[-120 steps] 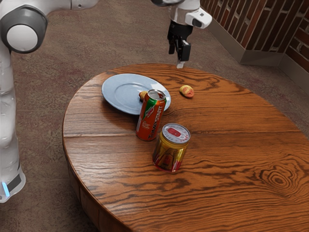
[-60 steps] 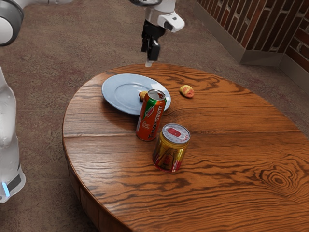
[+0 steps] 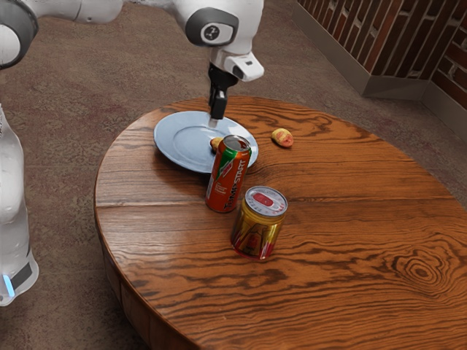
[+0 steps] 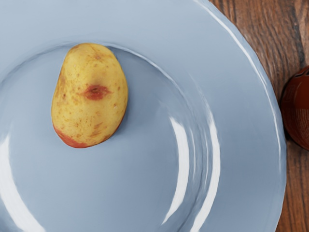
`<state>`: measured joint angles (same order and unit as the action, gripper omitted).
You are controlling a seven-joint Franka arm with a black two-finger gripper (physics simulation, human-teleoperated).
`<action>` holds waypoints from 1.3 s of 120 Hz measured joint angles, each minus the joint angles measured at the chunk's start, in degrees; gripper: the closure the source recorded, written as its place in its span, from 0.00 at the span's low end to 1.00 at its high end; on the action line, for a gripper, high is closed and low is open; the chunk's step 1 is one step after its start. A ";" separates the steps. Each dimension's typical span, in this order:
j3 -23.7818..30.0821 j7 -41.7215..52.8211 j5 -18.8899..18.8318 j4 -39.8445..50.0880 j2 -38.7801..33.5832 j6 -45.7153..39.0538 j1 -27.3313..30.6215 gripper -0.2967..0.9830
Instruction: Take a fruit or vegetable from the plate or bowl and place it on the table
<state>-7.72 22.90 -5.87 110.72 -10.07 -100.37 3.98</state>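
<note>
A black pincer (image 3: 214, 122) hangs low above a pale blue plate (image 3: 171, 134) on a round wooden tabletop (image 3: 343, 255), near a yellow potato (image 4: 90, 96) with a reddish patch and a red-tinged end that lies inside the plate's rim. Whether the pincer is clenched or released cannot be told. A tall orange can (image 3: 226, 182) with a green band stands upright just beside the plate, hiding part of the potato and the rim from the exterior camera; the wrist view catches its dark red side close to the rim. A shorter gold-and-red can (image 3: 257, 230) stands upright near it, toward the exterior view's right and closer to that camera. A yellow-and-red piece of produce (image 3: 282, 138) rests on bare wood beyond the plate, apart from both cans. A brick wall (image 3: 368, 36) rises past the table, at the exterior view's upper right.
</note>
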 joint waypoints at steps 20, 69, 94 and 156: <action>-0.26 1.90 0.87 -0.30 3.70 -4.21 1.10 0.23; -0.26 4.78 1.25 -0.57 9.19 -9.89 1.94 0.23; -0.27 5.65 1.19 -2.08 12.46 -11.25 2.00 0.23; -0.12 7.00 1.52 -3.76 15.82 -11.48 4.40 0.23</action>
<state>-7.84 29.90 -4.35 106.97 5.74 -111.85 8.38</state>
